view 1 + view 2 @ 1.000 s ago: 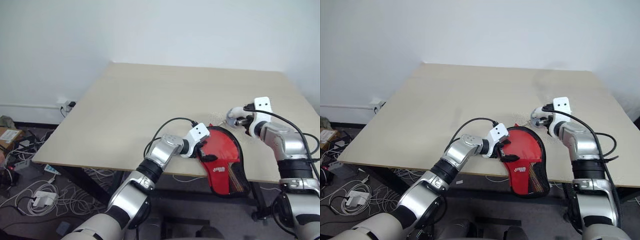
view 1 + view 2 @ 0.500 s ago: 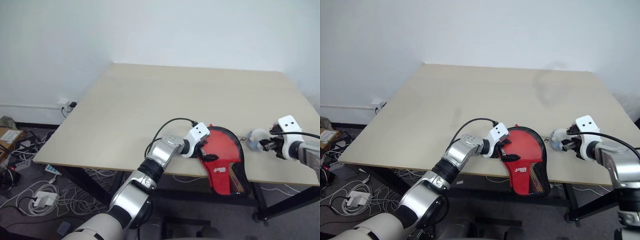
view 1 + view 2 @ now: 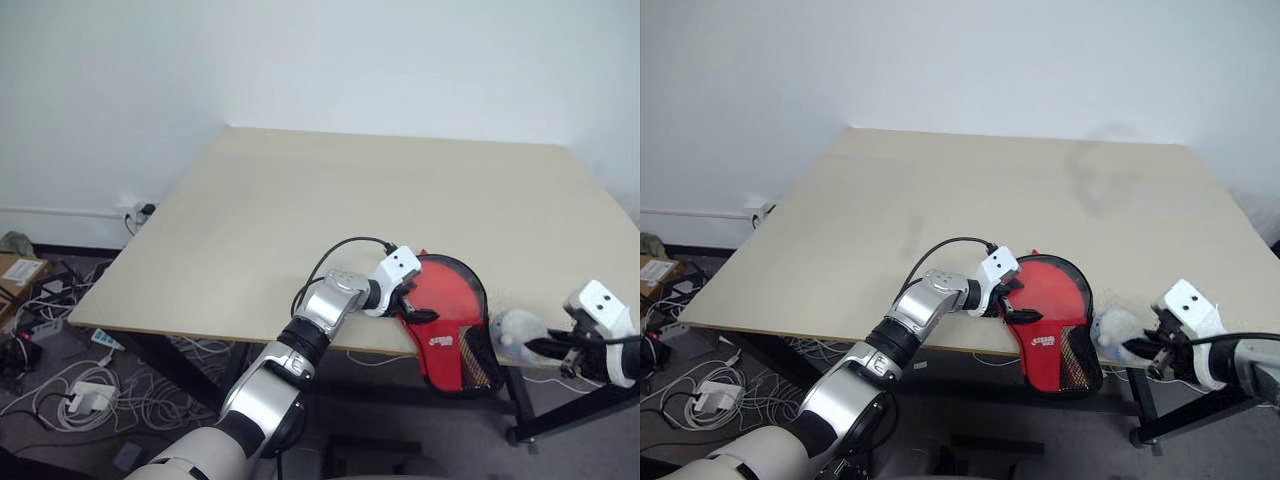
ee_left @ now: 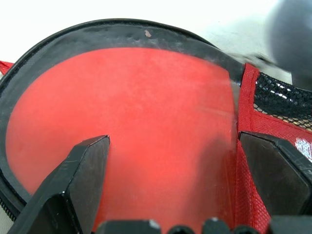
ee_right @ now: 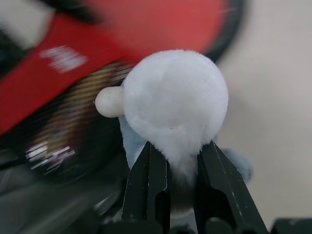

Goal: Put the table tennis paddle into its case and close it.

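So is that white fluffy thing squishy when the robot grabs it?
Probably. The white fluffy lump looks like soft plush, and the right gripper pinches a narrow bit of it flat. It likely weighs little and won't slip easily.

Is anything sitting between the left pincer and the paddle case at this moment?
Nothing visible does. The left pincer is open right over the case with the red paddle inside. The white fluffy lump is held in the right pincer, off to the side.
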Robot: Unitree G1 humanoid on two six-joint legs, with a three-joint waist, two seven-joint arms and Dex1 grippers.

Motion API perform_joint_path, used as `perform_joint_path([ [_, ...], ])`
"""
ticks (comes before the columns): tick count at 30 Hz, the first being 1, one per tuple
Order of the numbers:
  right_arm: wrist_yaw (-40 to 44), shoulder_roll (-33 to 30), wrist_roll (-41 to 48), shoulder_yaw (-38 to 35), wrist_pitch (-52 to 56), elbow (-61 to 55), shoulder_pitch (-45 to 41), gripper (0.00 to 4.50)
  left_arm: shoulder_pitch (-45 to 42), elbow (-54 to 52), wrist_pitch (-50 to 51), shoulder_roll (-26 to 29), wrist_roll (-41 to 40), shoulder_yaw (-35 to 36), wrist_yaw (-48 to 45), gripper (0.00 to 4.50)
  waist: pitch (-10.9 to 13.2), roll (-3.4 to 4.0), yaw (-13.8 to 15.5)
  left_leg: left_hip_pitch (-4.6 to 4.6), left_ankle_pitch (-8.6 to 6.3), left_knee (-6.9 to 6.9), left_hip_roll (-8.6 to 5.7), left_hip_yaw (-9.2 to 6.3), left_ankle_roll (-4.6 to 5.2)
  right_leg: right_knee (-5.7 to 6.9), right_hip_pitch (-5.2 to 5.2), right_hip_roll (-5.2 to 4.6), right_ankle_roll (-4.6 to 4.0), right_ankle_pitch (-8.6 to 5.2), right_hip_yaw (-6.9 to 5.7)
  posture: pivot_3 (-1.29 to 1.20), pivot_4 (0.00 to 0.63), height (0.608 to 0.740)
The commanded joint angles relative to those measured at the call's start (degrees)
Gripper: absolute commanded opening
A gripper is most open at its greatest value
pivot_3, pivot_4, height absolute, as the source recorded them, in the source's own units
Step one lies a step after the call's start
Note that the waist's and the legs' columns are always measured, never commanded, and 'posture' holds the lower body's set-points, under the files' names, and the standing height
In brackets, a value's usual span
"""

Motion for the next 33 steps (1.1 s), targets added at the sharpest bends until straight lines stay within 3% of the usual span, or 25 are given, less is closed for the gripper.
perform_joint_path([
  [1,4.94,-2.60,-2.00,-3.83,-4.32,-3.31,6.35,0.20,1.54,2.41,1.94,0.63,0.86,-1.17,0.06,4.50,0.01,-0.03,0.03,0.00,-0.03,0.01,-0.01,-0.01,0.05,-0.02,0.02,0.00,0.02,-0.01,-0.01,0.00,0.000,0.715],
  [8,11.13,-3.22,-5.51,-10.84,-10.11,-0.95,15.74,0.19,1.87,2.56,1.82,0.24,0.87,-1.42,0.01,4.50,0.01,-0.06,0.02,0.09,-0.07,0.10,-0.05,-0.07,0.06,-0.10,0.22,-0.01,0.14,-0.08,-0.02,0.00,0.000,0.715],
  [16,19.27,0.11,-6.81,-17.15,-14.42,-8.81,29.18,0.19,1.26,3.87,1.04,0.25,1.05,-1.42,-0.08,4.50,-0.07,0.00,0.82,0.09,-0.39,0.28,-0.07,-0.10,0.27,-0.14,0.30,-0.04,0.21,-0.13,0.02,0.00,0.000,0.715],
  [21,12.29,1.85,-4.38,-12.63,-9.00,-10.08,22.51,0.19,0.16,5.66,0.04,-0.14,0.94,-0.83,0.16,4.50,-0.16,-0.07,0.82,0.12,-0.52,0.43,-0.01,-0.13,0.21,-0.14,0.32,-0.01,0.22,-0.15,0.00,0.00,0.000,0.715],
  [29,11.00,2.51,2.66,-15.56,-1.84,-11.12,14.68,2.94,0.05,5.51,-0.39,0.72,0.92,-0.62,-0.92,4.50,-0.21,0.01,0.97,0.10,-0.48,0.53,-0.01,-0.10,0.04,-0.13,0.36,-0.04,0.21,-0.15,0.05,0.00,0.000,0.715],
  [33,11.56,1.89,7.90,-18.28,1.84,-11.35,11.35,2.94,0.15,5.12,-0.32,1.53,0.71,-0.10,-1.41,4.50,-0.24,0.04,0.95,0.10,-0.56,0.53,0.00,-0.09,0.17,-0.12,0.36,-0.03,0.21,-0.15,0.06,0.00,0.000,0.715],
])
